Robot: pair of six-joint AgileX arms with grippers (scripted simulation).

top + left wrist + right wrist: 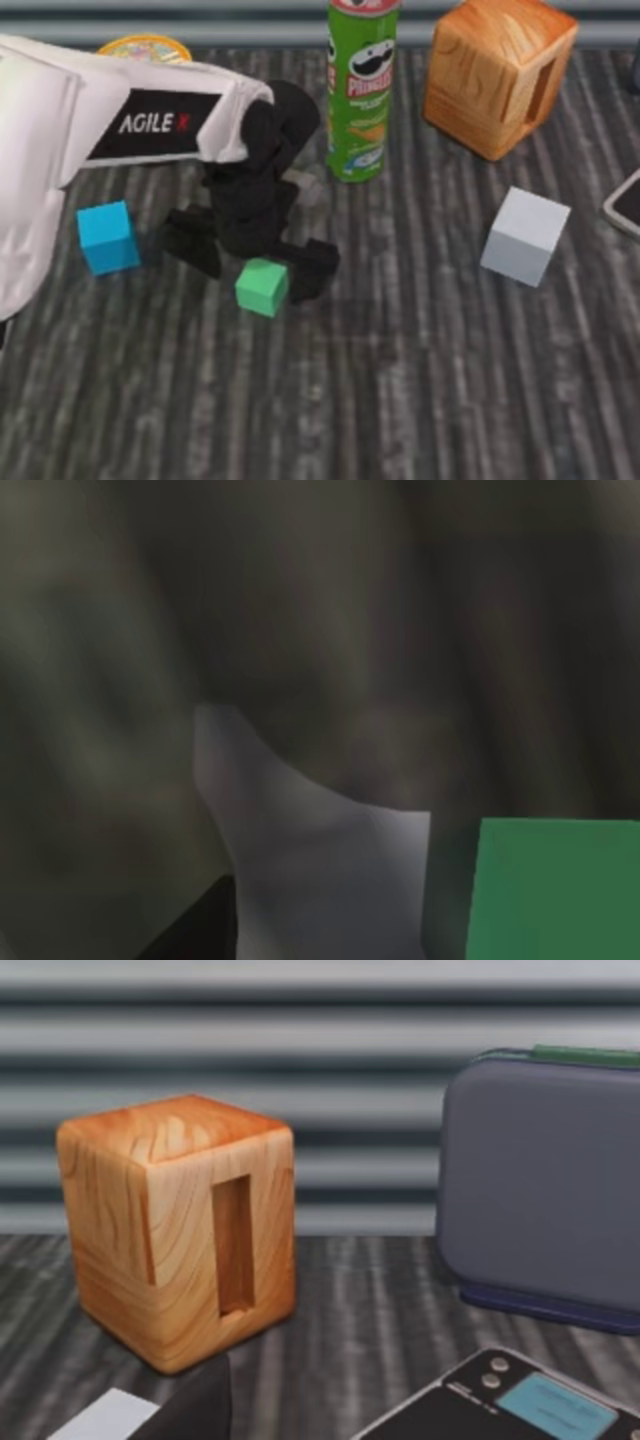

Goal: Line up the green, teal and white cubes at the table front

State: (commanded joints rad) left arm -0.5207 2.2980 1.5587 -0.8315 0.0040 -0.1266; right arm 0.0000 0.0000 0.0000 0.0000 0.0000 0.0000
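From above, the left arm reaches in from the left, its black pincer (262,262) low over the bench (400,400) with its fingers spread apart. One finger (195,240) is left of the green cube (263,286), the other (312,268) touches the cube's right side; the cube is not clamped. The teal cube (107,237) sits near the left edge, well apart from the green one. The white cube (525,235) stands on the right, below the orange wooden box (497,72). A green crisp can (361,88) stands upright at the back.

The left wrist view shows the green cube (555,890) close up beside a pale finger (310,870), over blurred bench.

The right wrist view shows the wooden box (180,1225), a grey case (545,1185), a device with a small screen (520,1405) and a corner of the white cube (105,1417); the right pincer's state cannot be told.
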